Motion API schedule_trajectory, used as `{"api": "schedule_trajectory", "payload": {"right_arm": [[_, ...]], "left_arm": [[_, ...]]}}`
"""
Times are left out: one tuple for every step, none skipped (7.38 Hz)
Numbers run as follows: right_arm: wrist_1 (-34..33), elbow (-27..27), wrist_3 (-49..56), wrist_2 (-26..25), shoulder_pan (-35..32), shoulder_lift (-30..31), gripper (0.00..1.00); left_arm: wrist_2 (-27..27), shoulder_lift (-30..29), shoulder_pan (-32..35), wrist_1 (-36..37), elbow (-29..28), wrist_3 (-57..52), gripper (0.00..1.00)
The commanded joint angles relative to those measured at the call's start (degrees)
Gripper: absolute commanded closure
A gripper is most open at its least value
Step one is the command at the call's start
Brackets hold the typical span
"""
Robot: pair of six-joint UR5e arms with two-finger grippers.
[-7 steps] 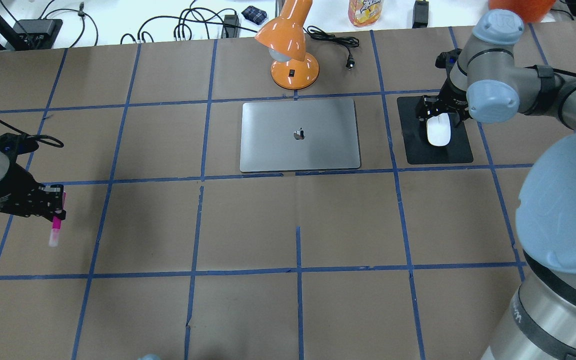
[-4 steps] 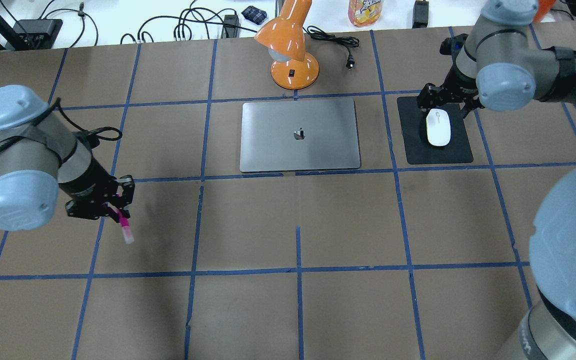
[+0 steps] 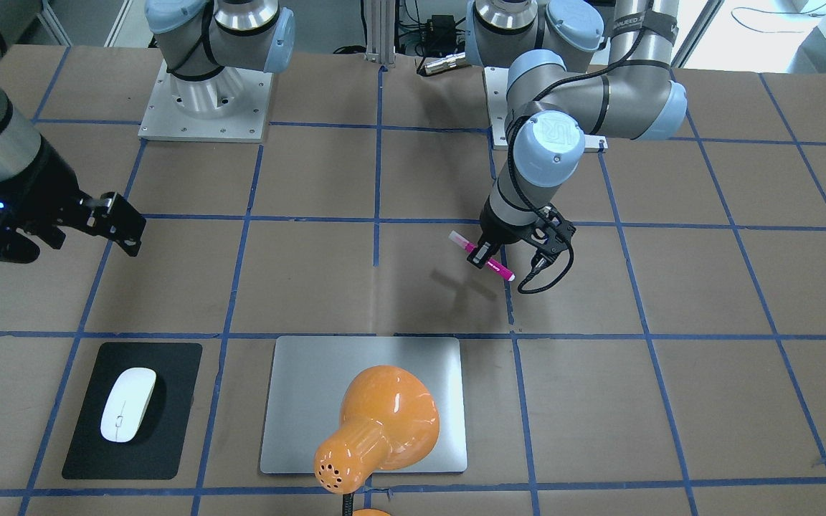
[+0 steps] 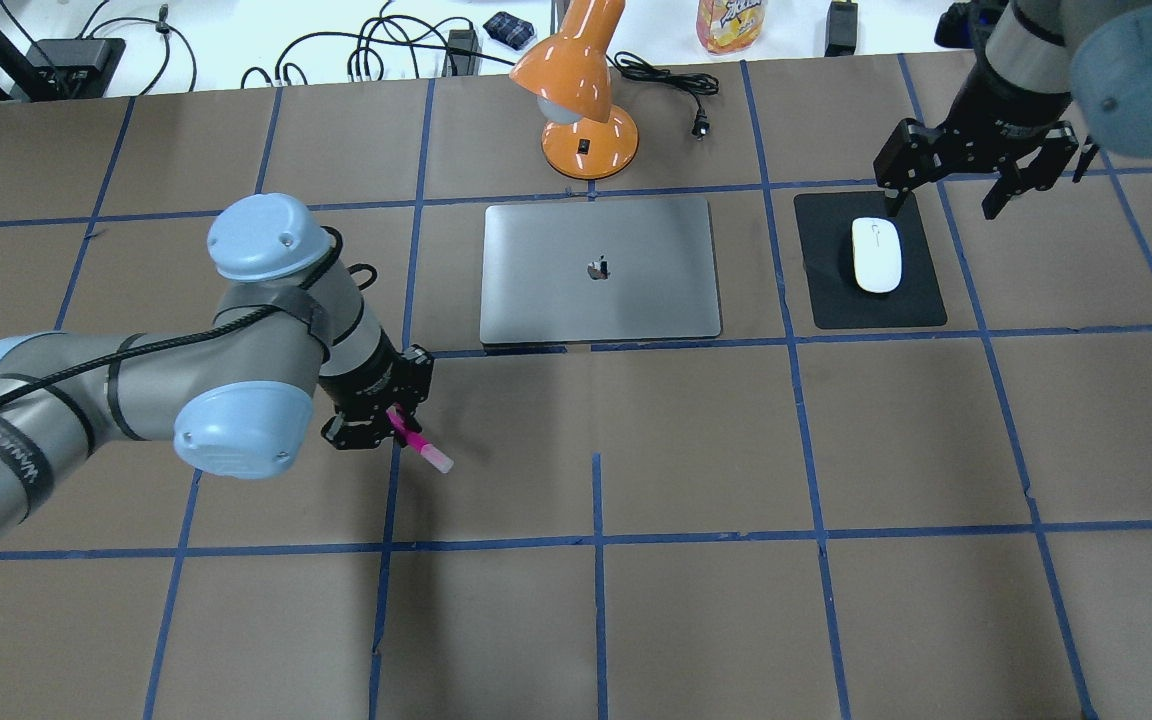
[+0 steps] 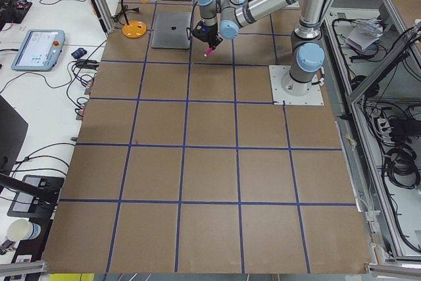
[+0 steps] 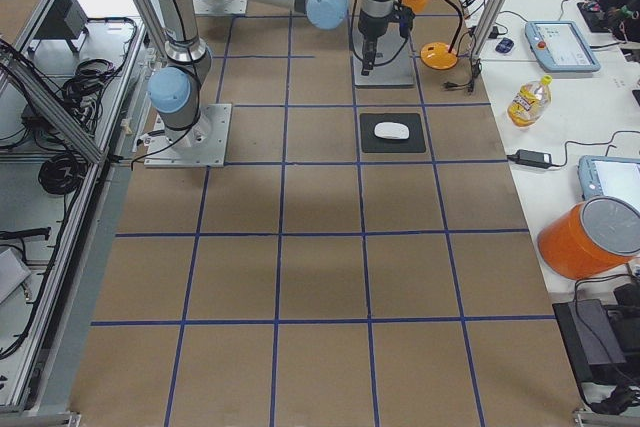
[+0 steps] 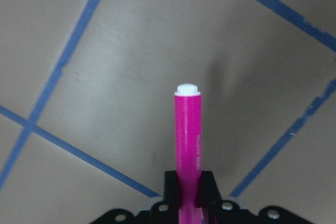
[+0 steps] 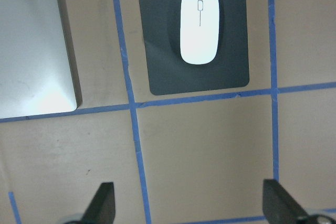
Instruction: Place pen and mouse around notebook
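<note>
My left gripper (image 4: 388,418) is shut on the magenta pen (image 4: 423,447), which hangs tilted above the table, in front of and to the left of the silver notebook (image 4: 598,270). The left wrist view shows the pen (image 7: 187,140) clamped between the jaws, its small white tip pointing away. The white mouse (image 4: 876,255) lies on a black mat (image 4: 921,300) to the right of the notebook. My right gripper (image 4: 944,205) hovers open and empty above the mat's far edge, clear of the mouse (image 8: 199,24).
An orange desk lamp (image 4: 586,100) stands just behind the notebook, and its head overhangs the notebook (image 3: 298,401) in the front-facing view. Cables, a bottle (image 4: 728,22) and other gear lie on the white bench beyond the table's far edge.
My left arm has swung right with the pen, from the table's left edge to near the notebook's front-left corner. My right gripper has drawn up and back off the mouse, which stays on its mat.
</note>
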State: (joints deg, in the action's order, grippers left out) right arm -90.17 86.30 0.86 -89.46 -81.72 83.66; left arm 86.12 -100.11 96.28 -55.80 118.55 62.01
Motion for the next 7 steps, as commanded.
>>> {"api": "schedule_trajectory", "payload": {"right_arm": [[15.3, -9.0, -9.6, -0.9, -3.8, 2.4, 0.00], [15.2, -8.6, -10.3, -0.5, -6.2, 2.7, 0.00], [13.9, -8.3, -10.2, -0.8, -7.7, 2.9, 0.00], [13.8, -7.7, -9.7, -0.5, -7.7, 3.6, 0.00], [10.3, -6.7, -9.6, -0.4, -7.7, 4.0, 0.00], [6.9, -5.4, -8.3, -0.3, -7.6, 4.2, 0.00], [5.9, -4.7, -7.8, -0.2, -7.4, 4.5, 0.00]], "left_arm": [[-2.3, -4.5, 4.9, 4.9, -1.9, 16.9, 1.00], [-3.4, -6.8, 7.1, 6.2, -5.0, 21.6, 1.00], [-2.9, -9.1, 10.2, 4.3, -9.9, 27.3, 1.00], [-2.9, -11.4, 12.5, 0.5, -14.5, 37.1, 1.00], [-3.3, -13.7, 14.4, -4.6, -16.4, 38.3, 1.00], [-3.2, -16.1, 16.2, -4.8, -17.7, 39.3, 1.00], [-2.9, -18.0, 16.7, -5.5, -20.3, 39.6, 1.00]]}}
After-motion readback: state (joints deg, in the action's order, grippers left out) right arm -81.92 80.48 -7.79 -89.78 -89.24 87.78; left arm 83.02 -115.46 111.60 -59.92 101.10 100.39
